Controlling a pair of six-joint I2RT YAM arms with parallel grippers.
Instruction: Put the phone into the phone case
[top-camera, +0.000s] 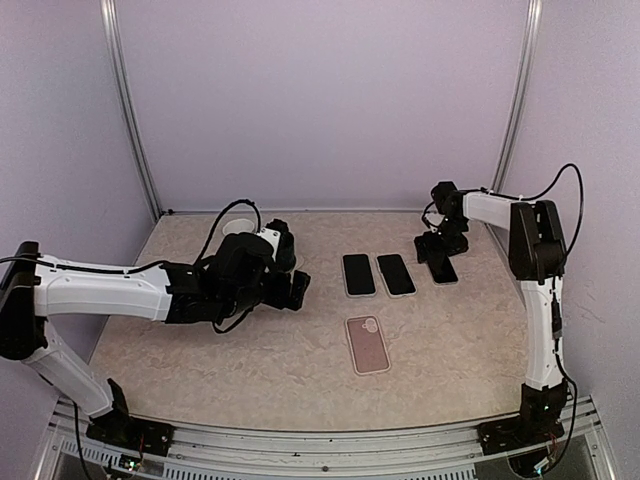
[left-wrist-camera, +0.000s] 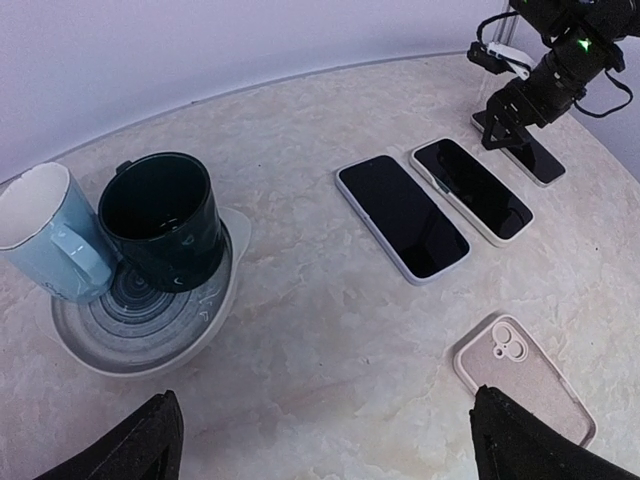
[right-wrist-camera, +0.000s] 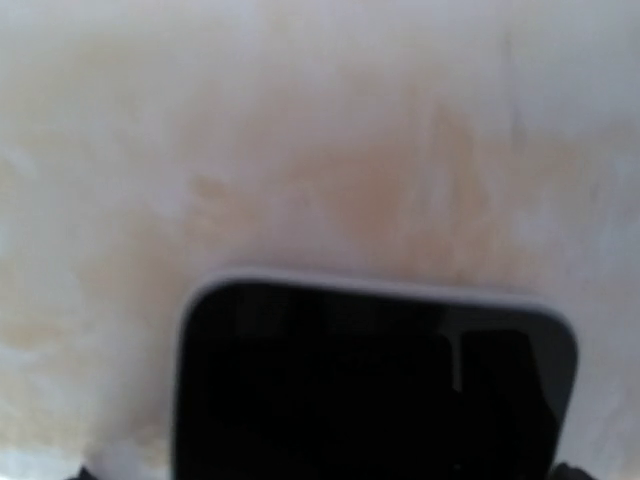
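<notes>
Right gripper is down over the rightmost phone, at the far right of the table. From the left wrist cam its fingers straddle the phone's far end. Right wrist cam is blurry: black screen fills the lower frame, with fingertip corners just showing at the bottom edges, set wider than the phone. Jaws look spread, not clamped; can't tell if either pad touches. The phone lies flat on the table.

Left gripper hangs mid-table with its jaws wide apart, gripping nothing. Its dark fingertips sit at the bottom corners of its own cam.

Phone case is pinkish and lies flat, open side up with the camera cutout at the far end. It's on the near side of the phone row, well apart from the rightmost phone.

Two more phones lie screen up, side by side: left phone and middle phone. They are close together but not touching.

Left of the phones is a plate with a ringed pattern. A dark green mug stands on it. A light blue mug is pressed against the green one at the plate's left rim.
</notes>
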